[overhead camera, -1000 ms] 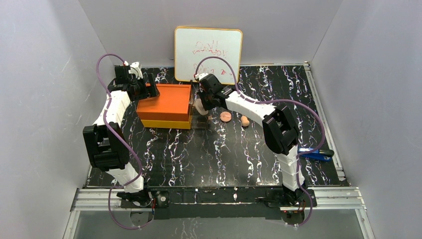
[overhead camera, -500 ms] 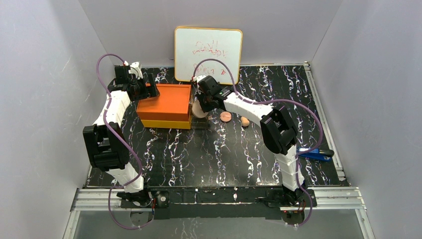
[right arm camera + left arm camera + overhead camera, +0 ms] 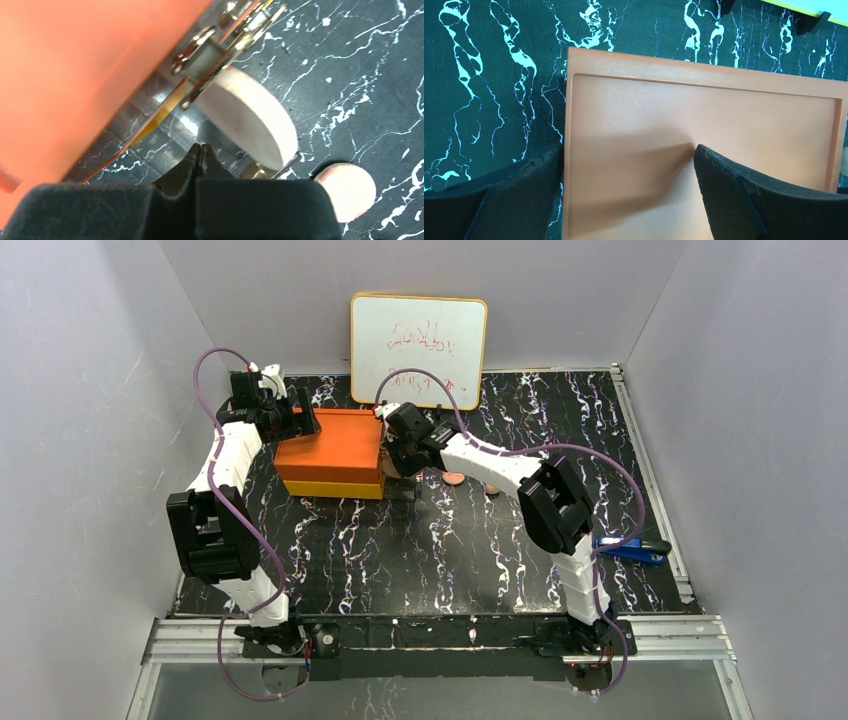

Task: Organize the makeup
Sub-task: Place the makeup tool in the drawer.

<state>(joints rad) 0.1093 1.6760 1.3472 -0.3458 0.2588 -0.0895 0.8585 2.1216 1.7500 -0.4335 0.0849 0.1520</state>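
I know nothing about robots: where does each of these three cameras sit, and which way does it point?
Top: above and behind the arms, looking down on the table; both arms show, with the left gripper and right gripper at the orange box.
Left wrist: on the left arm, looking down on the box's top; its open fingers show.
Right wrist: on the right arm, facing the box's side and a pale disc; its shut fingers show.
Shared: all three see the box.

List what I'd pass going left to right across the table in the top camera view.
orange box → peach disc → blue stapler
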